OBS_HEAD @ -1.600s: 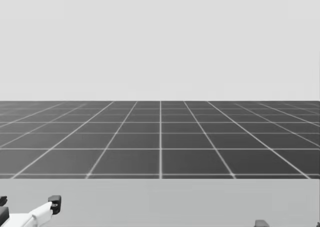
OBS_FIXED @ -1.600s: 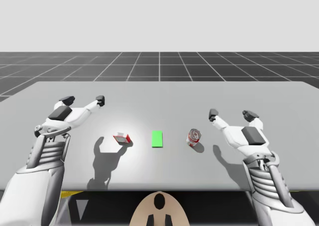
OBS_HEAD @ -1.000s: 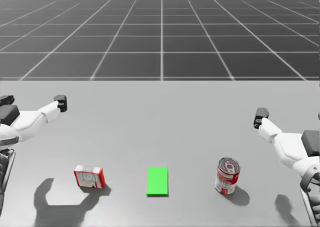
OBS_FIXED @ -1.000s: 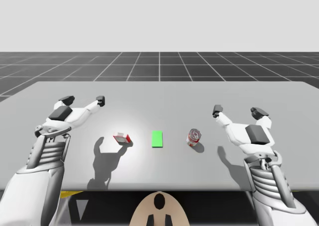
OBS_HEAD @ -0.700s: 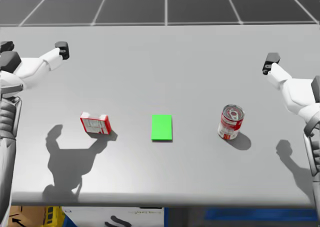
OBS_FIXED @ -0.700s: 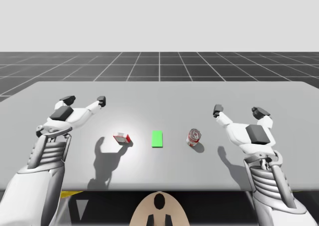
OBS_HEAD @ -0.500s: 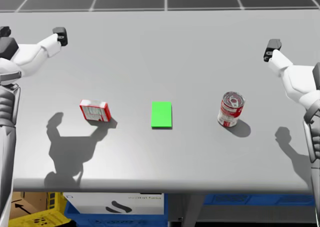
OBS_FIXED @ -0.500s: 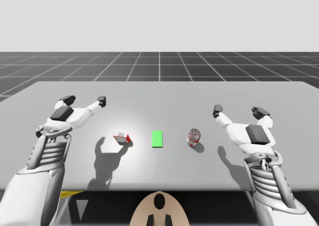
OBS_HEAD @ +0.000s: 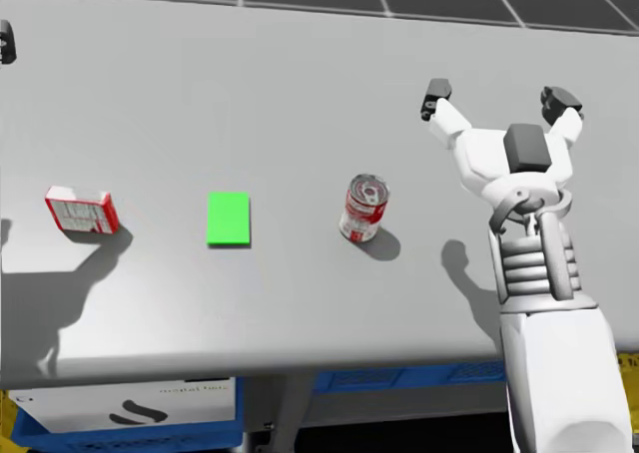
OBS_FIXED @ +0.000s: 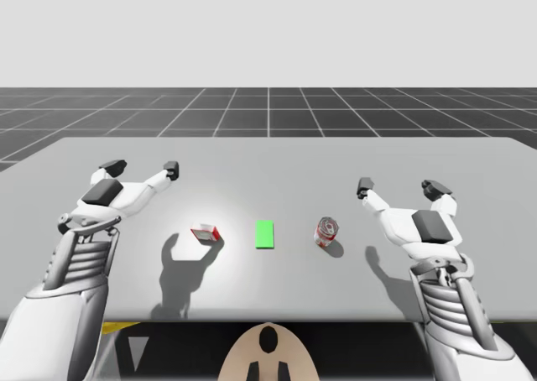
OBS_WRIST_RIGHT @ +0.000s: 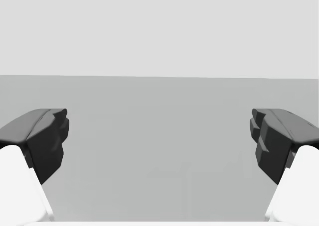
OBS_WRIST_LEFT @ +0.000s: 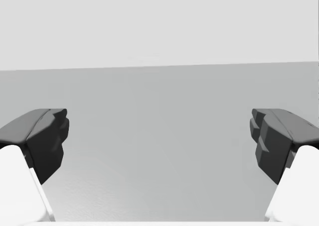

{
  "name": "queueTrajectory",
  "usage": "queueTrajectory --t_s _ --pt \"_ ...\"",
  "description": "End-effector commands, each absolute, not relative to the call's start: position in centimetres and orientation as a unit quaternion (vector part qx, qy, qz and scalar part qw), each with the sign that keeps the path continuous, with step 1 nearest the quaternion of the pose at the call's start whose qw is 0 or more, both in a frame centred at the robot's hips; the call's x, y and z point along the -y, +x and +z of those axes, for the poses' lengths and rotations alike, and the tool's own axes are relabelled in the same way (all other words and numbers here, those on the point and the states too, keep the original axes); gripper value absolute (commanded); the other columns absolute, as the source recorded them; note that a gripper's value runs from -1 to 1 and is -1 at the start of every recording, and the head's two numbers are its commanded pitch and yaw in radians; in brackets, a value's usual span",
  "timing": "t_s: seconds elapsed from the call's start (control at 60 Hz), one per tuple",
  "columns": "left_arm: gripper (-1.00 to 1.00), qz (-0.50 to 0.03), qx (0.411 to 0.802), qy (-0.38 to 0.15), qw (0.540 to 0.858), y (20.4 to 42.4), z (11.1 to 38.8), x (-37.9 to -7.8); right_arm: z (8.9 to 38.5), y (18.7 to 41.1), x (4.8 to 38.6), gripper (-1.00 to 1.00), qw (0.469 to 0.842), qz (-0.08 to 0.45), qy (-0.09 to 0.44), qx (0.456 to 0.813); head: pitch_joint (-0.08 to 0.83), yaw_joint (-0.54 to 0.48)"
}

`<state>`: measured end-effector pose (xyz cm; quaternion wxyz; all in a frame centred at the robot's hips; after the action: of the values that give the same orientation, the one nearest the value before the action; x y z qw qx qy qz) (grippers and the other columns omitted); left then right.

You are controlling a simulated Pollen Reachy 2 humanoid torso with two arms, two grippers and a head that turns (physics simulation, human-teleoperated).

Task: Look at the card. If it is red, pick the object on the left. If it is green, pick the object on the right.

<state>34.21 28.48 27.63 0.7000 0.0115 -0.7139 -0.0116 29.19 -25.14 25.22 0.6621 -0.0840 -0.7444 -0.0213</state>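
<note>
My head has turned to the right since half a second ago, so the head view has shifted as a whole, while the things on the table (OBS_FIXED: 268,159) lie where they lay. In the high view my left gripper (OBS_FIXED: 141,168) hangs over the table at about 10 o'clock from the red-and-white box (OBS_FIXED: 204,232), well apart from it, its fingers spread wide with nothing between them; the left wrist view shows the same wide gap over bare table. The box lies at 9 o'clock from the green card (OBS_FIXED: 265,234), which lies flat at the middle. At 3 o'clock from the card the red-and-white can (OBS_FIXED: 327,230) stands upright, touched by nothing. My right gripper (OBS_FIXED: 398,186) hangs at about 2 o'clock from the can, near it but apart, fingers spread wide and holding nothing, as the head view also shows.
</note>
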Motion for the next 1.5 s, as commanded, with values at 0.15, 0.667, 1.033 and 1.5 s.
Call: queueTrajectory --t_s 0.15,0.667,1.033,1.5 --pt "-1.00 -0.011 0.713 0.013 0.701 34.1 27.5 -28.2 25.3 29.1 24.8 -1.00 0.662 -0.021 -0.077 0.745 0.707 -0.26" --pt "-1.00 0.000 0.707 0.014 0.707 34.2 27.0 -28.3 21.8 23.1 20.9 -1.00 0.684 0.048 0.019 0.727 0.676 -0.25" --pt "-1.00 -0.001 0.700 0.027 0.713 34.7 26.2 -28.2 16.2 22.0 19.1 -1.00 0.740 0.090 0.101 0.659 0.676 -0.25" --pt "-1.00 0.001 0.701 0.028 0.712 35.0 26.3 -28.4 14.0 27.6 18.3 -1.00 0.777 0.078 0.108 0.616 0.664 -0.24"
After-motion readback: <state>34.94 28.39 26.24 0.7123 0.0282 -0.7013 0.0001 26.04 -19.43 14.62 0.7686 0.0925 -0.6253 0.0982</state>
